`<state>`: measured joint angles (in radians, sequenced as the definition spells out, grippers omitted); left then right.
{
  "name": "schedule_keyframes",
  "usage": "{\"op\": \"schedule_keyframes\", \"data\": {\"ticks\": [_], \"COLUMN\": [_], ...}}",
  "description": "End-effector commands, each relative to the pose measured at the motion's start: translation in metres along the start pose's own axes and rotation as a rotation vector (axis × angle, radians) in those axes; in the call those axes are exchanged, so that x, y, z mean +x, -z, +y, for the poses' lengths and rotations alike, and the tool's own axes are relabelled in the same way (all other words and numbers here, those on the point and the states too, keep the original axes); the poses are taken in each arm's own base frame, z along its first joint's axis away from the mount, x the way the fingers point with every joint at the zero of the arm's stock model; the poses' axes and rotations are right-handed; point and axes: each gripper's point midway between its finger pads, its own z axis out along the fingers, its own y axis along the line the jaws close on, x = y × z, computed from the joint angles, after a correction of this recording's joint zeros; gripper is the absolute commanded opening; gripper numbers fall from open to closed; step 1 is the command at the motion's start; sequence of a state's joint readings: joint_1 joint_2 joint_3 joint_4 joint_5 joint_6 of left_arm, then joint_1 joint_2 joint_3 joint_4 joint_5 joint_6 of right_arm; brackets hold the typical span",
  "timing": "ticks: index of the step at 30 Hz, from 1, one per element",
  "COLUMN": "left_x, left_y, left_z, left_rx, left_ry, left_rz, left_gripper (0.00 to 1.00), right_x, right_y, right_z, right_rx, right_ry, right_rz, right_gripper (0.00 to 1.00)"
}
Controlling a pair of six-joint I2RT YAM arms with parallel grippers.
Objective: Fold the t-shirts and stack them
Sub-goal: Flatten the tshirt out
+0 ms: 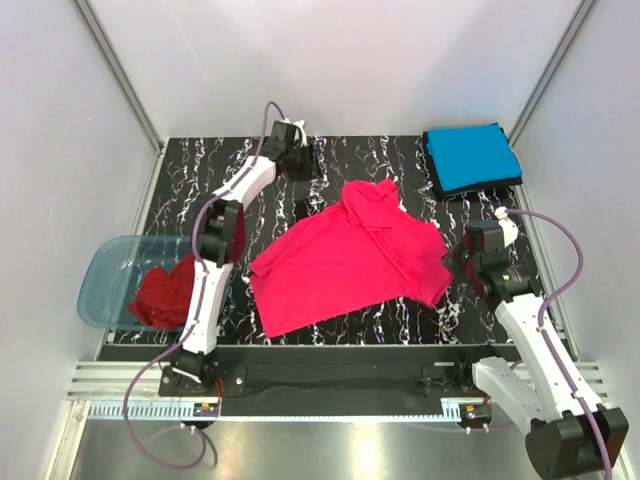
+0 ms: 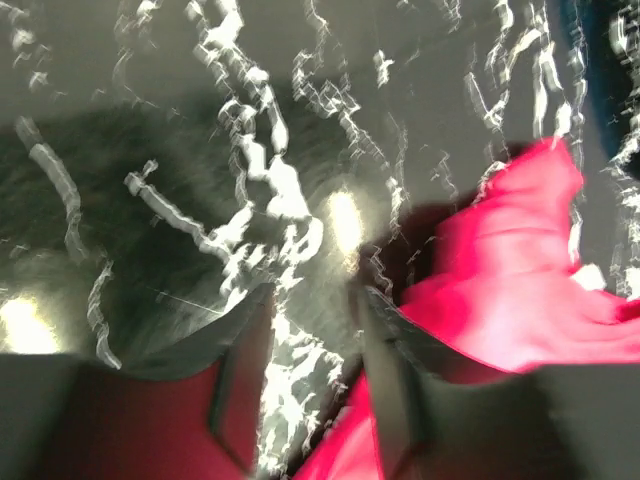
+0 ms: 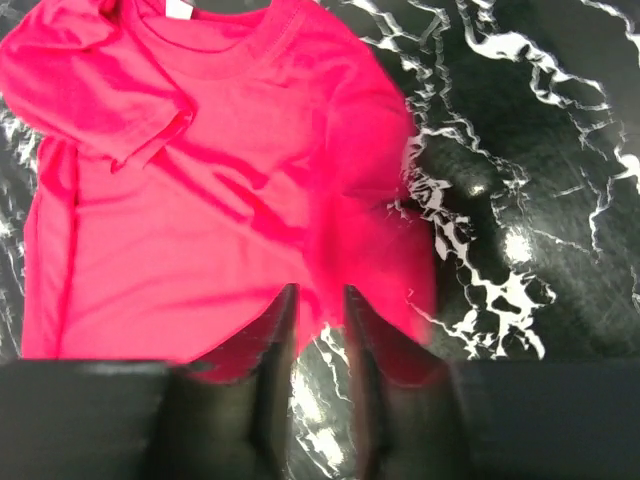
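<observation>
The table (image 1: 330,160) carries the pink shirt (image 1: 345,260) spread at centre with its neck toward the far side. The tub (image 1: 105,275) at the left edge holds the crumpled dark red shirt (image 1: 165,293), and the folded blue shirt (image 1: 472,155) lies at the far right corner. The left gripper (image 2: 315,305) is over bare table beside the pink shirt's far edge, jaws parted and empty; the right gripper (image 3: 320,295) is at its right hem, jaws narrowly parted, gripping nothing.

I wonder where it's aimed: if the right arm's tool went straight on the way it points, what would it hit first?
Most likely the bright pink-red cloth t-shirt: its edge lies right ahead of the right tool. Depth is unclear, so it might touch the black marbled tabletop instead.
</observation>
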<state>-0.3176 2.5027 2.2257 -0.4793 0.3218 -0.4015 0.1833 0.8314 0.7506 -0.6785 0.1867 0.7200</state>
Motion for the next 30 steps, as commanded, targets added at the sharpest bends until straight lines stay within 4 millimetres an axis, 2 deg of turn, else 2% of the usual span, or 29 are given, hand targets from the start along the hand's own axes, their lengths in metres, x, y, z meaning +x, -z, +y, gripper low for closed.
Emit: {"op": "schedule_keyframes", "data": {"ticks": [1, 2, 3, 4, 5, 6, 8, 9, 10, 11, 12, 13, 14, 15, 16, 17, 18, 19, 20, 22, 26, 28, 29, 30], "left_x": [-0.054, -0.047, -0.017, -0.002, 0.022, 0.055, 0.099, 0.141, 0.152, 0.171, 0.205, 0.210, 0.221, 0.247, 0.254, 0.260, 0.269, 0.269, 0.276, 0.269, 0.258, 0.253, 0.242, 0.246], "left_y": [0.104, 0.118, 0.133, 0.142, 0.146, 0.160, 0.168, 0.170, 0.185, 0.191, 0.195, 0.209, 0.213, 0.214, 0.216, 0.215, 0.212, 0.209, 0.202, 0.196, 0.182, 0.172, 0.169, 0.161], "left_z": [-0.042, -0.043, -0.046, -0.049, -0.058, -0.053, -0.058, -0.045, -0.054, -0.061, -0.049, -0.054, -0.052, -0.045, -0.040, -0.034, -0.028, -0.023, -0.016, -0.009, 0.023, 0.034, 0.038, 0.046], "left_rx": [-0.049, -0.079, -0.097, -0.106, -0.099, -0.112, -0.099, -0.121, -0.101, -0.095, -0.126, -0.124, -0.135, -0.159, -0.176, -0.192, -0.207, -0.228, -0.263, -0.315, -0.480, -0.524, -0.537, -0.557], "left_ry": [-0.078, -0.084, -0.093, -0.105, -0.118, -0.111, -0.082, -0.064, -0.047, -0.058, -0.052, -0.056, -0.059, -0.069, -0.046, -0.034, -0.026, -0.024, -0.025, -0.043, -0.054, -0.033, -0.008, 0.008], "left_rz": [-0.180, -0.186, -0.145, -0.128, -0.090, -0.042, 0.031, 0.111, 0.106, 0.123, 0.179, 0.149, 0.154, 0.194, 0.194, 0.203, 0.223, 0.224, 0.253, 0.254, 0.288, 0.300, 0.283, 0.310], "left_gripper": [0.51, 0.54, 0.54, 0.54, 0.55, 0.55, 0.55, 0.54, 0.54, 0.54, 0.54, 0.54, 0.54, 0.54, 0.54, 0.54, 0.54, 0.54, 0.54, 0.54, 0.54, 0.55, 0.55, 0.56], "right_x": [-0.017, -0.020, -0.020, -0.019, -0.019, -0.017, -0.011, -0.007, -0.004, 0.000, 0.001, 0.001, -0.002, -0.004, -0.002, -0.011, -0.010, -0.004, -0.008, -0.002, -0.002, -0.003, -0.001, -0.003], "right_y": [-0.008, -0.008, -0.008, -0.012, -0.012, -0.014, -0.019, -0.021, -0.023, -0.023, -0.024, -0.026, -0.027, -0.029, -0.034, -0.041, -0.044, -0.051, -0.055, -0.062, -0.066, -0.067, -0.069, -0.068], "right_z": [-0.009, -0.006, -0.006, -0.008, -0.008, -0.010, -0.013, -0.014, -0.017, -0.022, -0.024, -0.026, -0.025, -0.021, -0.010, 0.010, 0.020, 0.030, 0.042, 0.054, 0.062, 0.058, 0.052, 0.048], "right_rx": [0.082, 0.081, 0.090, 0.110, 0.121, 0.139, 0.163, 0.171, 0.189, 0.215, 0.227, 0.243, 0.242, 0.229, 0.182, 0.090, 0.044, 0.000, -0.050, -0.095, -0.127, -0.113, -0.089, -0.075], "right_ry": [-0.025, -0.035, -0.052, -0.060, -0.082, -0.088, -0.085, -0.085, -0.092, -0.111, -0.122, -0.128, -0.138, -0.136, -0.124, -0.093, -0.083, -0.081, -0.076, -0.062, -0.044, -0.044, -0.054, -0.059], "right_rz": [-0.079, -0.083, -0.079, -0.069, -0.067, -0.060, -0.027, -0.012, 0.001, 0.013, 0.012, 0.012, 0.002, -0.002, 0.026, 0.006, 0.017, 0.061, 0.050, 0.096, 0.112, 0.097, 0.091, 0.075], "right_gripper": [0.38, 0.41, 0.44, 0.47, 0.48, 0.48, 0.49, 0.50, 0.50, 0.50, 0.50, 0.50, 0.50, 0.50, 0.50, 0.50, 0.49, 0.48, 0.47, 0.45, 0.44, 0.44, 0.44, 0.44]}}
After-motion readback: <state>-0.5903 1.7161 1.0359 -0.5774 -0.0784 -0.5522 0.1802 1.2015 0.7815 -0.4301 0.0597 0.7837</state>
